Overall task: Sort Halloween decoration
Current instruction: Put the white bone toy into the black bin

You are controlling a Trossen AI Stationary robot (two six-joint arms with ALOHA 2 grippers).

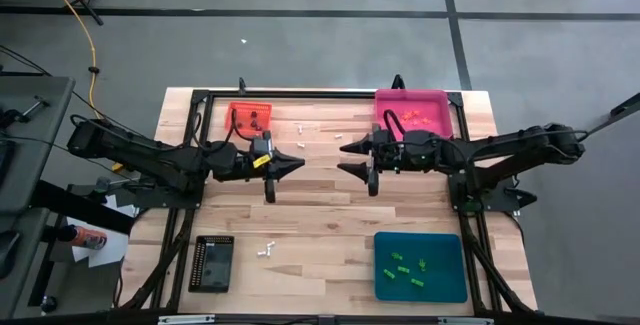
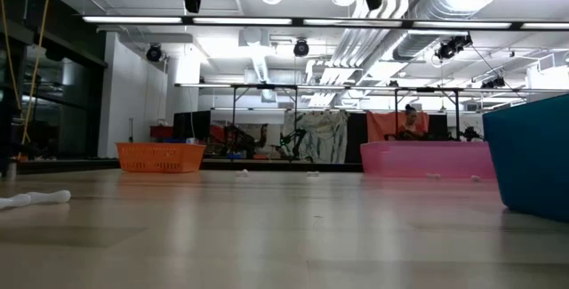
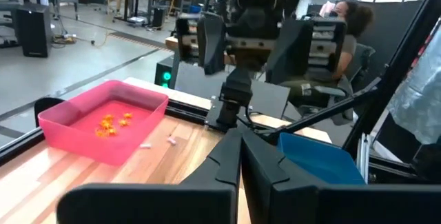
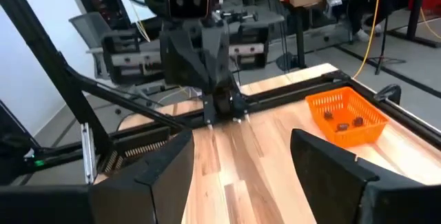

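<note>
1. The left end effector (image 1: pixel 290 165) is clenched: in the left wrist view its two dark fingers (image 3: pixel 238 162) lie pressed together, and nothing is between them.
2. The right end effector (image 1: pixel 350 155) is released: in the right wrist view its fingers (image 4: pixel 331 165) stand wide apart, with only bare table (image 1: pixel 320 215) between them. It holds nothing.
3. Both arms reach in from the sides toward the middle of the table, stretched almost level and raised above the wood. The two end effectors face each other, near but apart.
4. The Halloween decoration is spread over several places. Dark brown trinkets (image 1: pixel 256 120) lie in the orange tray (image 1: pixel 238 111) at the far left. Orange trinkets (image 1: pixel 410 116) lie in the pink tray (image 1: pixel 440 97) at the far right. Green trinkets (image 1: pixel 408 268) lie in the teal tray (image 1: pixel 445 285) at the near right.
5. White trinkets (image 1: pixel 300 127) lie loose on the table beside the orange tray, one white trinket (image 1: pixel 341 136) lies near the pink tray, and another white pair (image 1: pixel 266 250) lies beside the black tray (image 1: pixel 212 263) at the near left.
</note>
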